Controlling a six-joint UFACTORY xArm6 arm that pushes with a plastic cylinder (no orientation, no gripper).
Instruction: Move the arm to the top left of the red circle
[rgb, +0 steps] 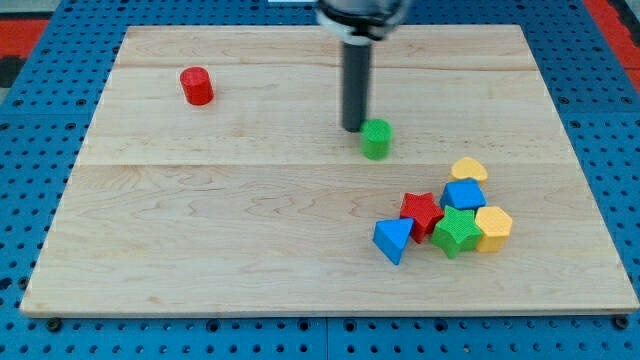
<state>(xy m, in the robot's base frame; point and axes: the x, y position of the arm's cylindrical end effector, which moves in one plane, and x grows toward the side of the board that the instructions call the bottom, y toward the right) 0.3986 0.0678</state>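
- Camera view: my tip (353, 128) rests on the pale wooden worktop (200, 250), just beside the green cylinder block (376, 139).
- Red cylinder block (197, 86) sits well apart, toward the view's left.
- No jaws on this rod; it holds nothing.

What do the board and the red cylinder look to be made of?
The board looks like pale unfinished wood: grain and plank seams show. The red cylinder, at the view's upper left and far from my tip, looks like matte plastic or painted wood, evenly coloured; I cannot tell which.
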